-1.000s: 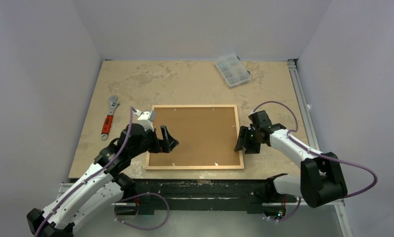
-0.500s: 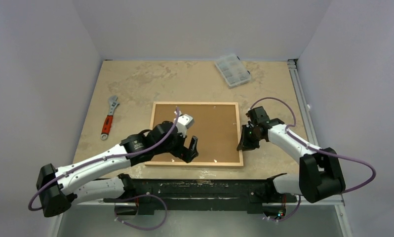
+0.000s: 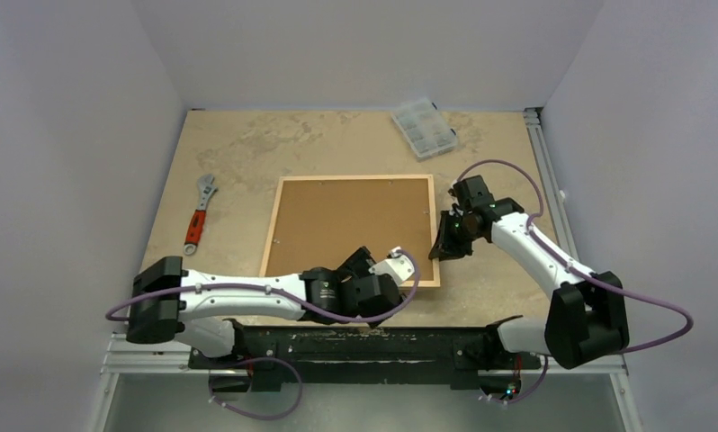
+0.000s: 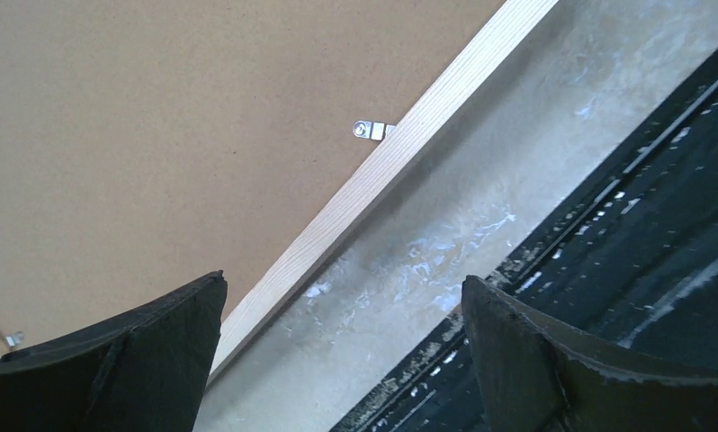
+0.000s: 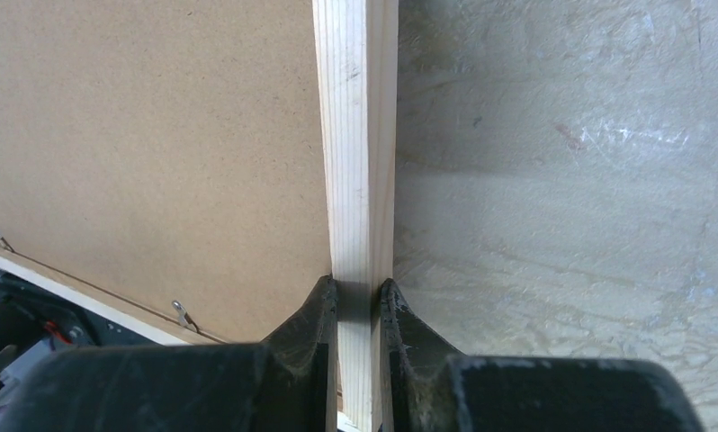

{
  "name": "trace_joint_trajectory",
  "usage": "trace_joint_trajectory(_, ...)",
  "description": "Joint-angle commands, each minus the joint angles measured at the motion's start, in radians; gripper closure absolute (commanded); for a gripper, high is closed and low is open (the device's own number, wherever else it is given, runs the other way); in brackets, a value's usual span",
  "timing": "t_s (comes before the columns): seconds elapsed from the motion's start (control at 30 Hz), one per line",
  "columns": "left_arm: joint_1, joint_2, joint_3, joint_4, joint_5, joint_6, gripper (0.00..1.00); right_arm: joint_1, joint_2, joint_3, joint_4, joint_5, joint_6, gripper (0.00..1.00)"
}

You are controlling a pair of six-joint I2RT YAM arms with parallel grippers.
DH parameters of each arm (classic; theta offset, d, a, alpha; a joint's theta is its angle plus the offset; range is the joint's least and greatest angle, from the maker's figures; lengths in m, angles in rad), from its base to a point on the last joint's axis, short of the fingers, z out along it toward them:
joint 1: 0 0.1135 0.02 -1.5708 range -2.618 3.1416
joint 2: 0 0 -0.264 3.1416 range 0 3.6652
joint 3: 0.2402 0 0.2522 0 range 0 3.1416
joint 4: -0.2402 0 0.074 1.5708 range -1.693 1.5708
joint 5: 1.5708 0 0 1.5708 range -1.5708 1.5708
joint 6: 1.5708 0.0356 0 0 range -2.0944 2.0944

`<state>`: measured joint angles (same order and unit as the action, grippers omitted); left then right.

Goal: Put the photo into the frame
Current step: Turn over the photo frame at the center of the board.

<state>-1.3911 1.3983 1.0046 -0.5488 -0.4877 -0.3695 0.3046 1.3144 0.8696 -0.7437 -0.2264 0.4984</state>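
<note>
Wooden frame (image 3: 355, 178) pinched by right jaws, left jaws spread over near rail, wrench (image 3: 196, 220) and parts box (image 3: 424, 129) aside.

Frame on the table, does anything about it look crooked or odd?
Yes. The frame lies back up and askew: its left edge slants against the table's sides, so it looks skewed or partly lifted. The right gripper pinches its right edge; the left gripper hangs open over the near edge.

Pale grey walls (image 3: 67, 135) close in on 3 sides, meeting along the top of the picture. A beige, mottled table (image 3: 319, 144) fills the centre. A metal rail (image 3: 546, 171) runs down its right edge, a black bar (image 3: 373, 346) along the bottom. Light soft, even.
</note>
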Motion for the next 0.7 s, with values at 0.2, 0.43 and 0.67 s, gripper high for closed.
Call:
trace_joint_trajectory(0.2, -0.138, 0.279, 0.206, -0.148, -0.438, -0.030, 0.00, -0.007, -0.078, 0.164, -0.061, -0.153, 0.047, 1.00)
trace_joint_trajectory(0.43, -0.137, 0.341, 0.242, -0.203, -0.568, -0.091, 0.01, -0.007, -0.098, 0.164, -0.074, -0.216, 0.059, 1.00)
trace_joint_trajectory(0.67, -0.115, 0.385, 0.278, -0.246, -0.656, -0.087, 0.19, -0.007, -0.126, 0.144, -0.082, -0.249, 0.065, 1.00)
